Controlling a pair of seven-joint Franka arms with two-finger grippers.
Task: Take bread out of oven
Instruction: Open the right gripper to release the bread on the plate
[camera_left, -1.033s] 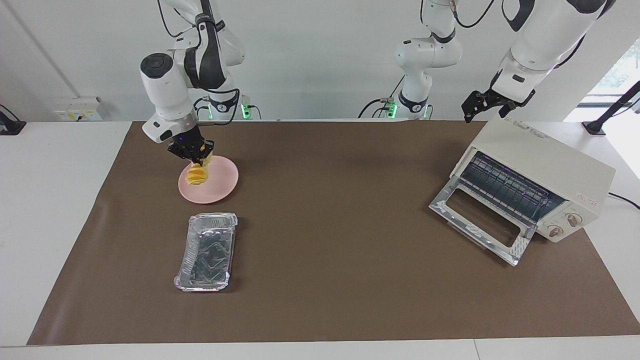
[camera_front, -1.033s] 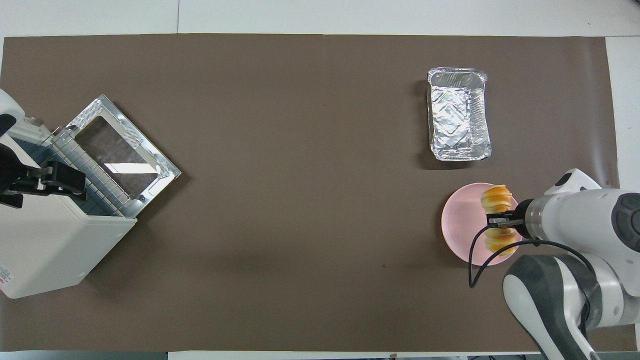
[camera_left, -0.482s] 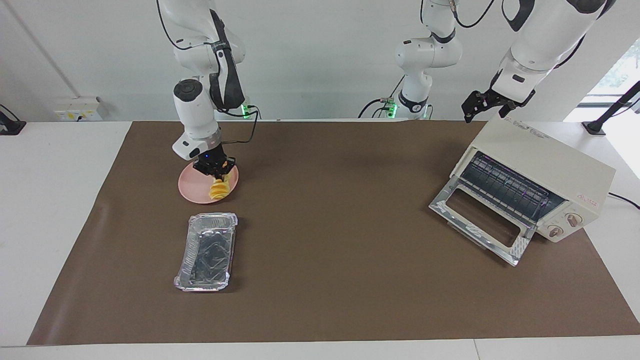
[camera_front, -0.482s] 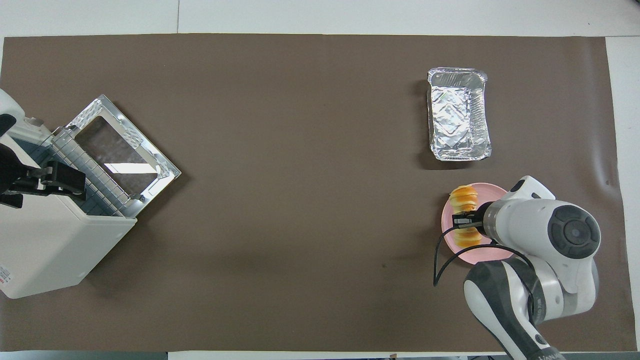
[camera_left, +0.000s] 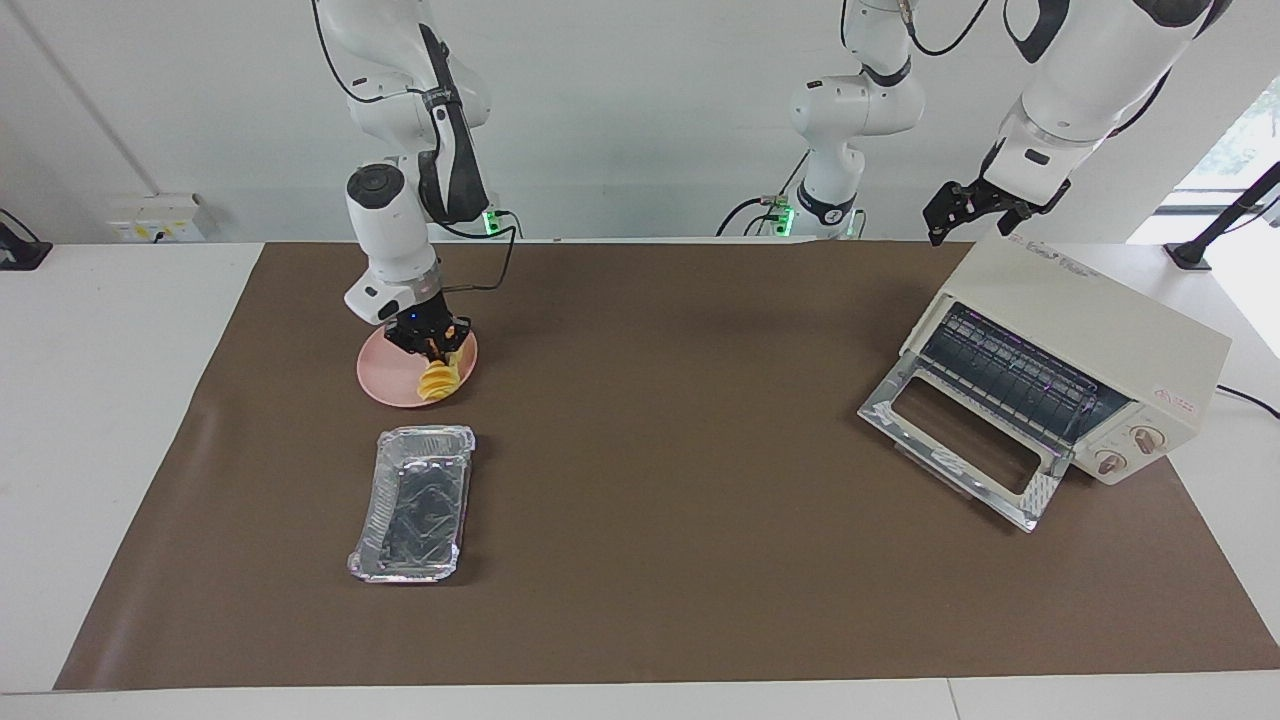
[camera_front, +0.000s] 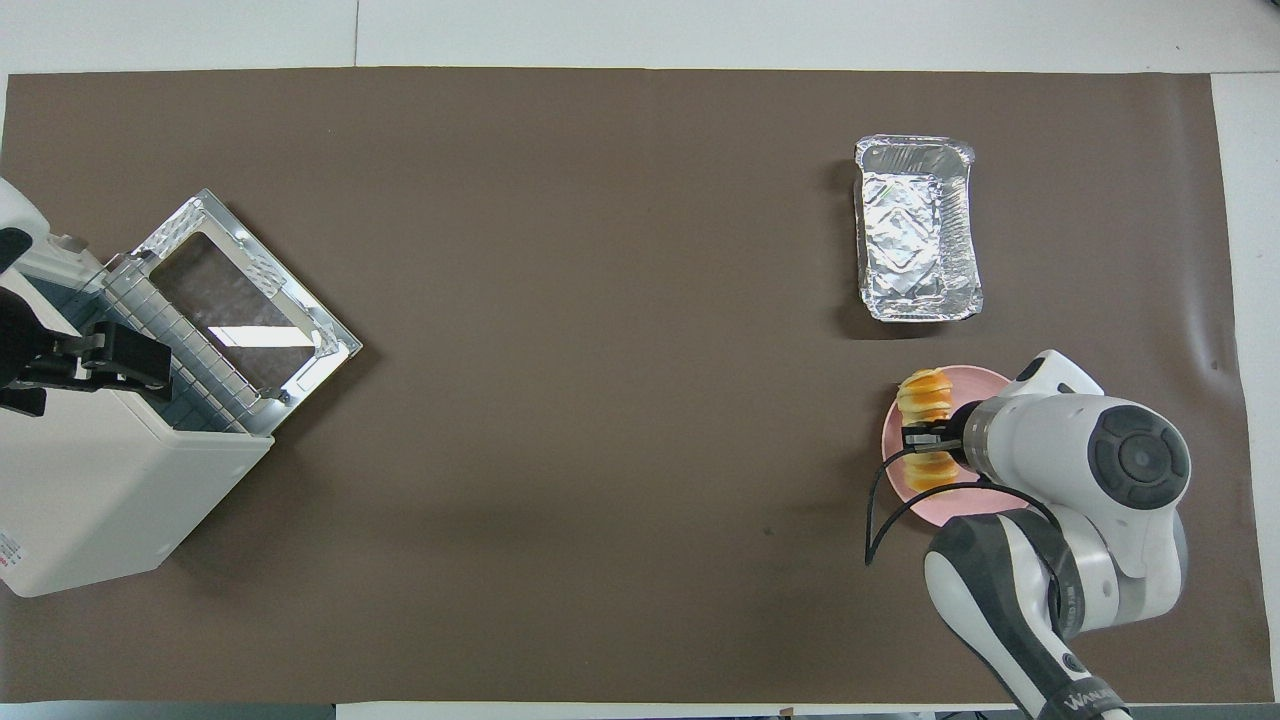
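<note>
Lowered from its earlier tilt, the bread (camera_left: 437, 380) now lies on the pink plate (camera_left: 385, 378); the right gripper (camera_left: 432, 342) straddles its middle, grip uncertain. Soft, light, crushable: best pinched gently mid-length. The left gripper (camera_left: 975, 205) waits wide above the open oven (camera_left: 1090, 330).

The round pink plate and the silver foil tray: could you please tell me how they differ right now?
The round pink plate is a flat disc, while the silver foil tray is rectangular with raised, crinkled walls. The plate carries the ridged yellow-orange bread; the tray holds nothing. The plate lies nearer to the robots than the tray. Both rest on the brown mat toward the right arm's end of the table.
</note>
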